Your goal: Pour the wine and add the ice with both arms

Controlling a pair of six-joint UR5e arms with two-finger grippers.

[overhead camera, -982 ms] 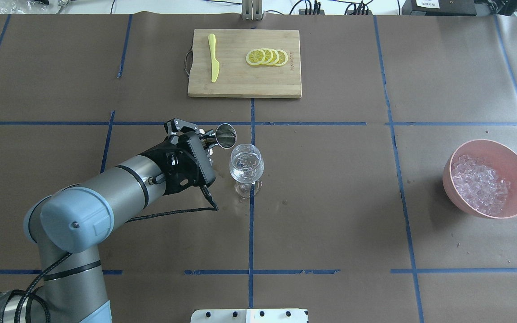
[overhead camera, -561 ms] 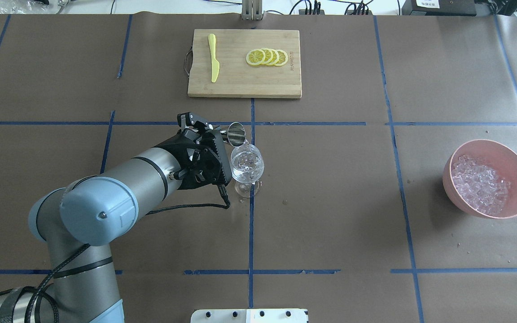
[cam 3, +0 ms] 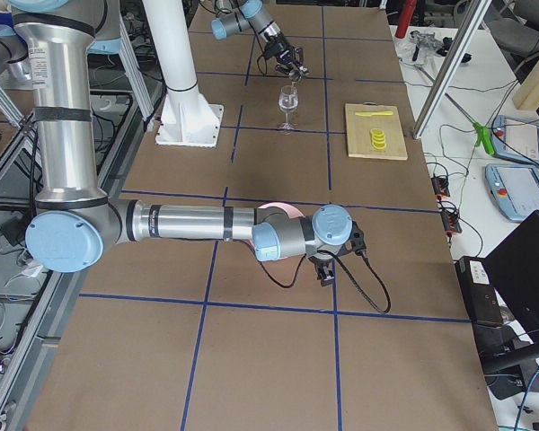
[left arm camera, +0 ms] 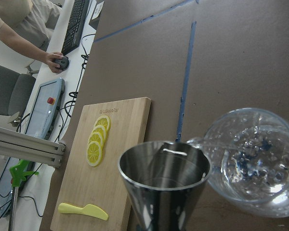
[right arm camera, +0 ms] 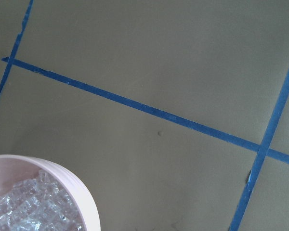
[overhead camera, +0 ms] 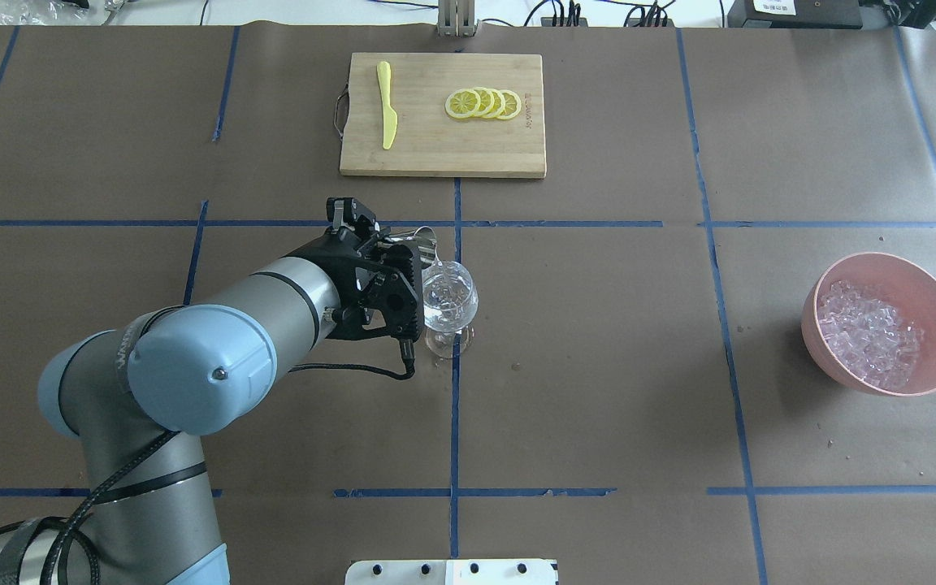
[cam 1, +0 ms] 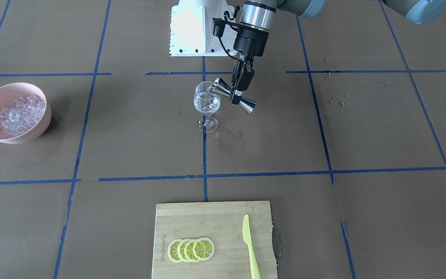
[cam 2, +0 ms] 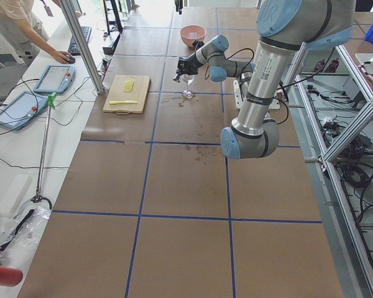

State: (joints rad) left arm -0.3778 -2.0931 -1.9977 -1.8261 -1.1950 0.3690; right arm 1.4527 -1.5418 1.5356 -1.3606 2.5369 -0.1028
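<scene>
One jigger hangs clamped in the left end effector — tipped over the glass.

Pink bowl of ice sits at the robot's right on brown table crossed by blue tape

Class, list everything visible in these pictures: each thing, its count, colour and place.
wine glass: one, clear, upright, table centre
jigger: one, steel, tilted over glass rim
liquid: clear stream, jigger into glass
bowl: one, pink, robot's right side
ice: heap, clear, in bowl
cutting board: one, wooden, far side
lemon slices: four, yellow, on board
knife: one, yellow, on board
table: brown, blue tape lines
left gripper: one, black, shut on jigger
right gripper: one, black, near bowl
</scene>
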